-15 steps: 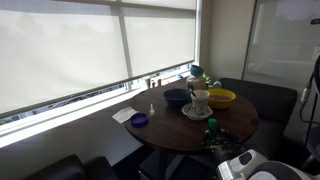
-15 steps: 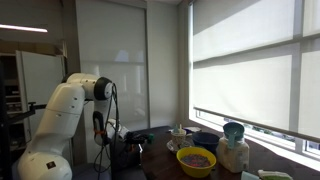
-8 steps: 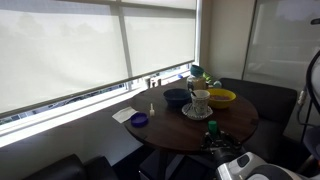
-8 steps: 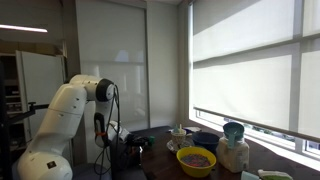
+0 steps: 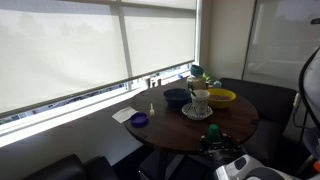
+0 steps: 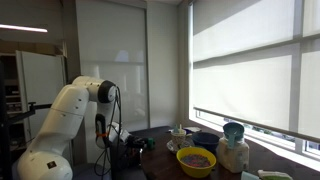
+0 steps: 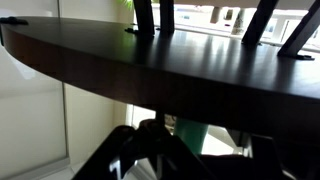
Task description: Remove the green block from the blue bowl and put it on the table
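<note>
The dark navy blue bowl (image 5: 176,97) stands on the far side of the round brown table (image 5: 170,128); it also shows in an exterior view (image 6: 205,139). The green block is visible; the bowl's inside is hidden from these views. My gripper (image 5: 215,143) hangs low at the table's near edge, well short of the bowl, and also shows in an exterior view (image 6: 135,148). In the wrist view the table edge (image 7: 150,70) fills the frame, and the dark fingers (image 7: 185,152) stand apart with the green block showing between them.
A yellow bowl (image 5: 221,97), a cup on a plate (image 5: 200,103) and a small blue-purple dish (image 5: 139,120) stand on the table. A white sheet (image 5: 122,115) lies at its edge. Dark seats surround the table, and a window wall is behind it.
The arm has shifted slightly downward. The things on the table have not moved.
</note>
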### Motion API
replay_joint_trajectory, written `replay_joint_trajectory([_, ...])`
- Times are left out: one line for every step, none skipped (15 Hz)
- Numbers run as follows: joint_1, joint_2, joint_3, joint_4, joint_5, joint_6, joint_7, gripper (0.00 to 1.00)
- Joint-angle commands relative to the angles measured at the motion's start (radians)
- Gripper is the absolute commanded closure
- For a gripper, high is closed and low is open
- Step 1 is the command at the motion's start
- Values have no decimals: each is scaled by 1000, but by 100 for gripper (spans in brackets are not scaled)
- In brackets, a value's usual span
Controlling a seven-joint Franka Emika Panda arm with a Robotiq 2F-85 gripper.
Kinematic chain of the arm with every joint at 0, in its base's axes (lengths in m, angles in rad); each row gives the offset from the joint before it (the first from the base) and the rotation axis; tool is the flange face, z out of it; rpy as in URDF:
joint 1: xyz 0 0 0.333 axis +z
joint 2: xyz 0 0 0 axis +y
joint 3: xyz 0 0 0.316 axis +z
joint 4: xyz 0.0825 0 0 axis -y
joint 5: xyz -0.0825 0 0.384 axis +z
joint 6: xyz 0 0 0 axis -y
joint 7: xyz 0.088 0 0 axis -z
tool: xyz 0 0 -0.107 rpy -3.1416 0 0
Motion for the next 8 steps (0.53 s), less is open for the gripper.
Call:
replay_joint_trajectory([25,22,-18,27,-11,-21,3,7])
replay_joint_trajectory([26,19,-17,27,-9,-23,4,1])
replay_joint_trajectory([28,15,-16,26,-8,-27,4,0])
replay_joint_trajectory([31,10,-16,25,-6,-36,4,0])
replay_joint_trajectory([33,3,-16,22,-4,-49,3,0])
replay_joint_trajectory([35,-2,-16,20,-1,-64,3,0])
replay_joint_trajectory([37,-11,-14,16,3,-81,3,0])
replay_joint_trajectory([38,-19,-12,11,5,-98,5,0])
